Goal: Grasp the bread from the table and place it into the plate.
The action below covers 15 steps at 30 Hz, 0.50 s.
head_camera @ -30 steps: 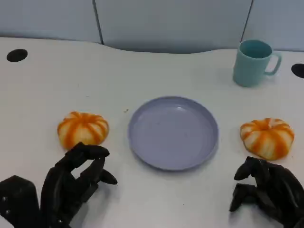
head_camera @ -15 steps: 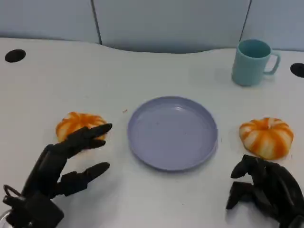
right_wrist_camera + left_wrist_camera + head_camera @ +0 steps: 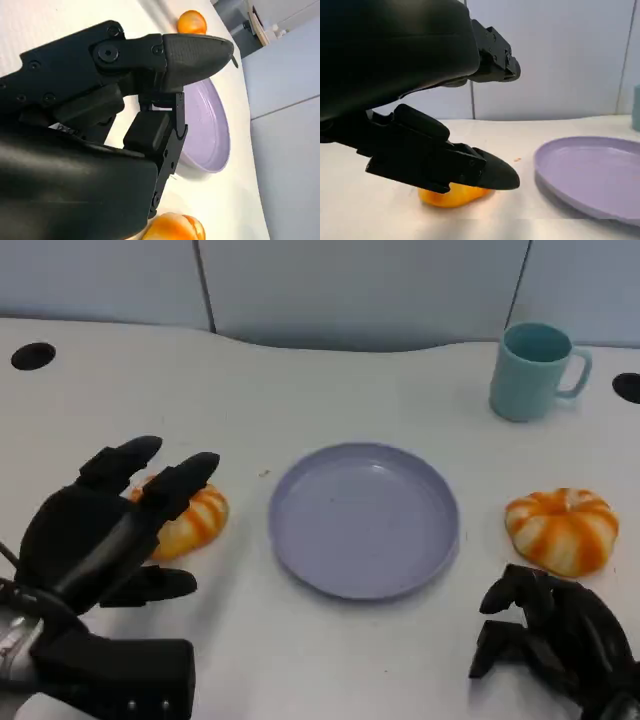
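Two orange-and-white striped breads lie on the white table, one on either side of the lilac plate point(image 3: 365, 520). My left hand point(image 3: 110, 530) hangs over the left bread point(image 3: 195, 520) with its fingers spread, covering part of it and holding nothing. In the left wrist view that bread point(image 3: 452, 196) lies just under the fingers point(image 3: 470, 167), beside the plate point(image 3: 595, 175). My right hand point(image 3: 550, 640) rests curled near the front edge, short of the right bread point(image 3: 562, 528) and holding nothing. The right wrist view has the plate point(image 3: 210, 125), the near bread point(image 3: 175, 227) and the far bread point(image 3: 191, 21).
A teal mug point(image 3: 532, 370) stands at the back right. Round black holes point(image 3: 32, 355) mark the tabletop at the far left and far right. A grey wall runs behind the table.
My left hand has lifted, opened its fingers and moved forward over the left bread. The right hand has hardly moved.
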{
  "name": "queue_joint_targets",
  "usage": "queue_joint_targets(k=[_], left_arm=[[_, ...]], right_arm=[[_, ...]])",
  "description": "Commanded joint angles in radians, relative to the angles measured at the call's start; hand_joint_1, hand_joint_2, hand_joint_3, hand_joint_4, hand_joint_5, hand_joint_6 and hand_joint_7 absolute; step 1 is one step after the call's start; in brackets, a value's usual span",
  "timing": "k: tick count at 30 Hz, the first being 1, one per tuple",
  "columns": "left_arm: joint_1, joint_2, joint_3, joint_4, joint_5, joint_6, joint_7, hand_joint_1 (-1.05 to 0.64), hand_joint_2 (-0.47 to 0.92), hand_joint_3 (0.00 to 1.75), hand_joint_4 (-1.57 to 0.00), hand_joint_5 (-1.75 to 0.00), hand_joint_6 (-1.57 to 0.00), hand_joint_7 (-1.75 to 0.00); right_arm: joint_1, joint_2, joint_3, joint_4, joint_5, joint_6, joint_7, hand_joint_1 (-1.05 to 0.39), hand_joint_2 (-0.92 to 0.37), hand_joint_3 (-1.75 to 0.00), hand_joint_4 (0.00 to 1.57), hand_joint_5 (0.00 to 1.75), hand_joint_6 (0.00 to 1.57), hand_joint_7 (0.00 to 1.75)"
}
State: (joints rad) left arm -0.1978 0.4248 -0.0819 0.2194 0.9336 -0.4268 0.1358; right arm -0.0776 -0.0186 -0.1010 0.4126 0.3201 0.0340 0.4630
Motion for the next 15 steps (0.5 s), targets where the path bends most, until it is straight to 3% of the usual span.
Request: queue_joint_targets(k=[1,5,15], left_arm=[[-0.042,0.045,-0.052,-0.014,0.009,0.083,-0.064,-0.76,0.92,0.07,0.0,-0.07,-0.13,0.0],[-0.131,0.061,-0.13,0.091,0.033,0.139,-0.124,-0.75,0.92,0.05,0.0,-0.03,-0.08,0.0],[-0.375,0.031,-0.309,0.518,0.029,0.159,-0.058,-0.68,0.89,0.01,-0.05,-0.04,-0.13,-0.01]], right_arm=[[0.012,-0.007,-0.004,0.004,0.0,0.004,0.001,-0.42,-0.92,-0.43,1.25,1.03,1.14,0.98],[0.019,-0.007,-0.001,0.0,-0.007,-0.008,0.0,-0.42,-0.92,-0.44,1.25,1.03,1.15,0.97],[0.032,-0.001,-0.003,-0.022,0.001,0.017,-0.011,-0.43,-0.92,-0.42,1.26,1.04,1.16,0.96]])
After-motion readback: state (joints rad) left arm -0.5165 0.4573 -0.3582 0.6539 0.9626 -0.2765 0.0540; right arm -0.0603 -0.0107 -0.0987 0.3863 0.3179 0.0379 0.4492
